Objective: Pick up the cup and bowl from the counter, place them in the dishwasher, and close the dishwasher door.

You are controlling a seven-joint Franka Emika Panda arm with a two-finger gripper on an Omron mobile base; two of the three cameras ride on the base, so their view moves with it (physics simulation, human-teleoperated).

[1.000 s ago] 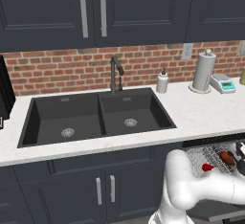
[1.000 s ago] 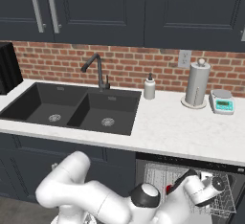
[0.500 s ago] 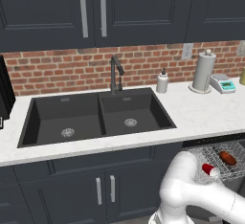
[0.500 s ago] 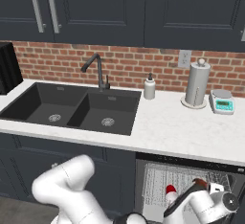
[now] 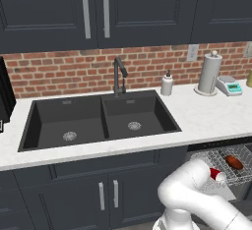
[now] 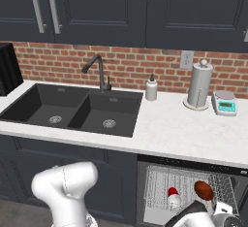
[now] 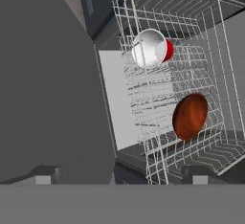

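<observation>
The cup [image 6: 173, 195] and the bowl [image 6: 204, 190] both lie in the wire rack [image 6: 160, 192] of the dishwasher [image 6: 145, 165], which stands open under the counter [image 6: 179, 134]. In the hand view the cup [image 7: 152, 49] lies on its side, with its white inside turned to the camera and a strip of red wall showing behind the rim. The bowl [image 7: 190, 116] stands on its edge among the wires of the rack [image 7: 143, 94], near the cup but apart from it. The dishwasher door [image 7: 52, 98] is the big flat grey surface beside the rack, and it is not closed.

The gripper [image 7: 119, 176] looks at the rack from outside. Its two fingers are spread wide, one fingertip [image 7: 44, 174] near the door side and the other fingertip [image 7: 198, 173] under the rack corner, and nothing is between them.

In the left base view the cup [image 5: 215, 174] and the bowl [image 5: 234, 162] show in the rack [image 5: 224, 155] at the lower right, just beyond the white arm [image 5: 192, 194].

On the counter (nothing of the task lies on it) stand a soap bottle [image 6: 151, 88], a paper towel roll [image 6: 200, 85] and a small kitchen scale [image 6: 225, 103]. The black double sink [image 6: 72, 112] with its dark faucet [image 6: 99, 71] is set into the counter to the left of the soap bottle. Behind them runs a brick wall [image 6: 126, 68], and dark cabinets [image 6: 97, 8] hang above.
</observation>
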